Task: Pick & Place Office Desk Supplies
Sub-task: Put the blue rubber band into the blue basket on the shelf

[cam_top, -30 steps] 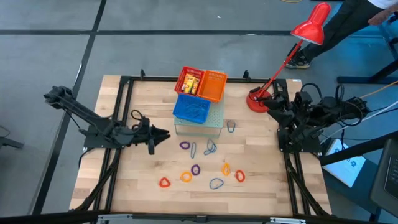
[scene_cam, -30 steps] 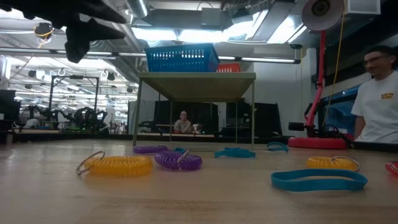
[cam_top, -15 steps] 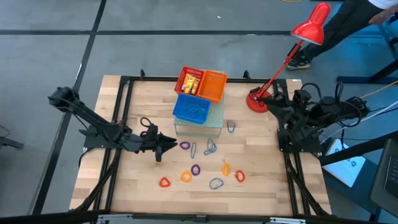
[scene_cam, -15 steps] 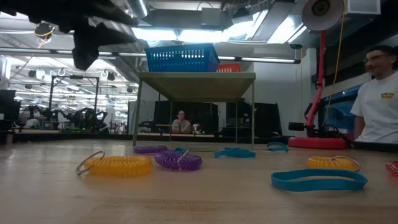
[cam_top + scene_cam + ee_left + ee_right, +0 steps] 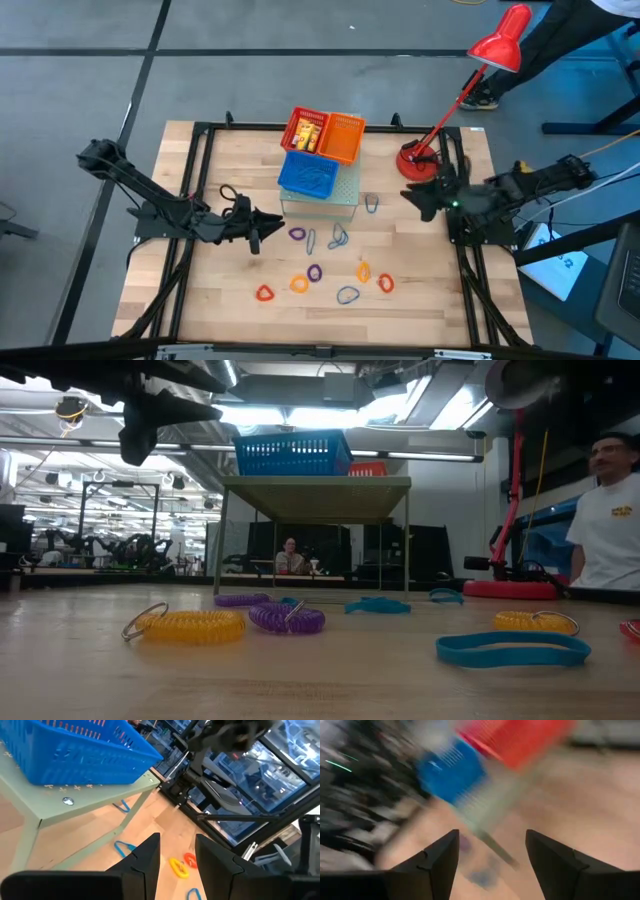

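While both arms hang above the bench, nothing is grasped.

Left gripper [image 5: 262, 228]: its fingers stand a little apart with only air between them; it hovers over the left half of the bench, just beside the purple loop [image 5: 297, 234], not touching it. In the left wrist view the two dark fingers [image 5: 145, 861] frame the wood and some loops beyond.

Right gripper [image 5: 415, 196]: released, jaws wide; it hovers near the right edge of the bench, just in front of the red lamp base [image 5: 412, 160]. The right wrist view is too smeared to read more.

Office desk supplies: loops lie scattered on the middle and front part of the bench, in front of the small green stand [image 5: 320, 198]. Among them are a blue-grey loop [image 5: 371, 204] beside the stand, a red loop [image 5: 264, 293] nearest the front left, an orange loop [image 5: 299, 284], and a blue-grey loop [image 5: 347, 294] near the front edge.

Baskets: the blue basket [image 5: 308, 174] sits on the stand; the red basket [image 5: 306, 130] and orange basket [image 5: 343, 136] stand behind it, near the back edge. Something yellow shows in the red one.

Room: a person [image 5: 607, 510] stands beyond the right side.
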`<state>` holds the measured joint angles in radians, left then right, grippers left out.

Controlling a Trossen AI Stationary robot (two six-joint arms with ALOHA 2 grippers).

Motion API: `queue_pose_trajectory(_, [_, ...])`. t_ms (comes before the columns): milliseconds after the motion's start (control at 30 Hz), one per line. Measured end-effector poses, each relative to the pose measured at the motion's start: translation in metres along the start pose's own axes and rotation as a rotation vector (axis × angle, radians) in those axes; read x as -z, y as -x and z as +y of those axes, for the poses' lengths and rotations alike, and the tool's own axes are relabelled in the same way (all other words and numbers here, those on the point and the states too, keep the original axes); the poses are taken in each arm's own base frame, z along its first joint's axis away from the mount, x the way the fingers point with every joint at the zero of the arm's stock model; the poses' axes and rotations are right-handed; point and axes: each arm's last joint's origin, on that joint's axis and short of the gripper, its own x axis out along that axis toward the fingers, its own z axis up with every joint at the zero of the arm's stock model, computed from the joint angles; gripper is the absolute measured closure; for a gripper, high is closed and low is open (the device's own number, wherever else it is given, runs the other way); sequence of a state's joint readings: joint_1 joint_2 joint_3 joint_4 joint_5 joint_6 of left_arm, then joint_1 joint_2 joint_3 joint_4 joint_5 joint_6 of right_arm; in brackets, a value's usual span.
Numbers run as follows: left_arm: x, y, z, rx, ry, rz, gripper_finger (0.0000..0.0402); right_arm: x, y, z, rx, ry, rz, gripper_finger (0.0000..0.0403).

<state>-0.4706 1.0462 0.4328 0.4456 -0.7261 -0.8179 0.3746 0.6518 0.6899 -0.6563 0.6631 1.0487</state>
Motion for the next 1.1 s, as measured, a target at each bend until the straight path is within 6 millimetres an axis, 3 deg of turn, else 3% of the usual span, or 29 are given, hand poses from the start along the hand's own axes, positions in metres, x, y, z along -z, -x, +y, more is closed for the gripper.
queue_pose_trajectory(167, [0.0,0.0,0.0,-0.01,0.011,-0.011,0.0283,0.018,-0.017,-0.016,0.255,0.031,0.197,0.0172])
queue_pose_trajectory(367, [-0.001,0.0,0.0,-0.007,0.023,-0.016,0.0283,0.03,-0.057,-0.011,0.353,0.157,0.372,0.0172])
queue_pose_trajectory(600, [0.0,0.0,0.0,0.006,0.045,-0.001,0.0283,0.036,-0.099,-0.02,0.456,0.272,0.475,0.0172])
queue_pose_trajectory(767, [0.0,0.0,-0.001,0.017,0.064,0.015,0.0284,0.034,-0.108,-0.013,0.322,0.432,0.497,0.0172])
queue_pose_trajectory(967, [0.0,0.0,0.0,0.015,0.074,0.016,0.0284,0.051,-0.102,0.003,0.022,1.013,0.631,0.0172])
queue_pose_trajectory(1100, [0.0,0.0,0.0,0.003,0.077,0.003,0.0284,0.056,-0.11,-0.001,0.036,1.161,0.677,0.0172])
